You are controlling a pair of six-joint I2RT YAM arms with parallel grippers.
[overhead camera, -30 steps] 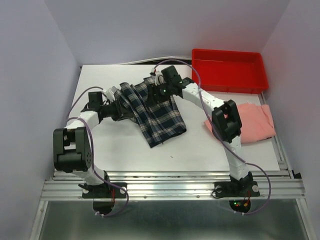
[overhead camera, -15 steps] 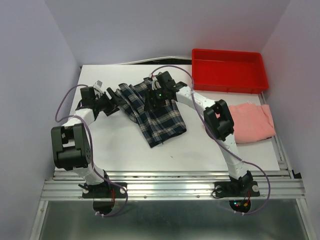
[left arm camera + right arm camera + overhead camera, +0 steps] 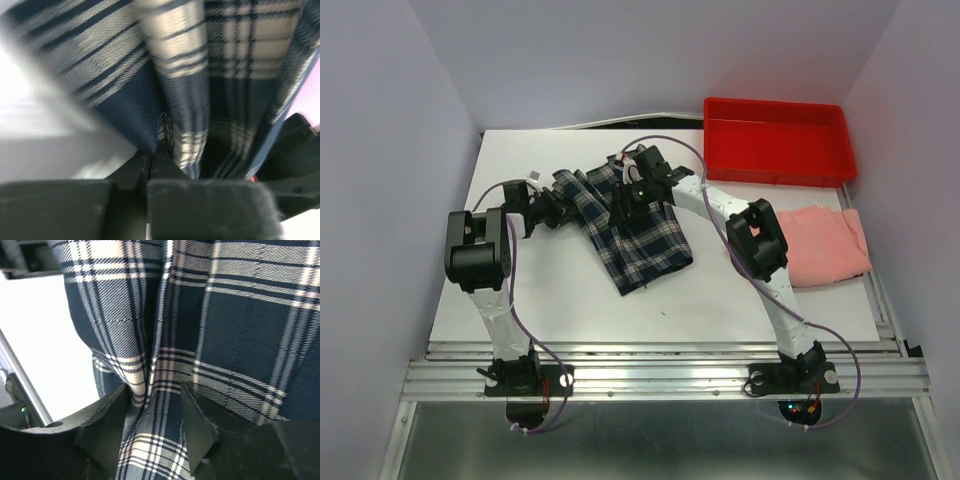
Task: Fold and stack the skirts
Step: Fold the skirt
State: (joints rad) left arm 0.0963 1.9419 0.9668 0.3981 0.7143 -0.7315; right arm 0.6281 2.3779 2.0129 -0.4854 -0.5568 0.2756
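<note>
Plaid skirt point(image 3: 640, 240) lies crumpled on the table point(image 3: 570, 300), from centre toward 12 o'clock. My left gripper point(image 3: 157, 152) is pinched tight on its 9 o'clock edge. My right gripper point(image 3: 157, 390), jaws half apart, straddles a fold near the skirt's middle. Pink skirt point(image 3: 825, 245) lies at 3 o'clock, well apart.

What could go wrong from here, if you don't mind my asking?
The left jaws pinch only a thin fold of the plaid skirt, so it could slip out when lifted. The right jaws straddle a ridge; a loose grip may leave the fold lopsided.
</note>
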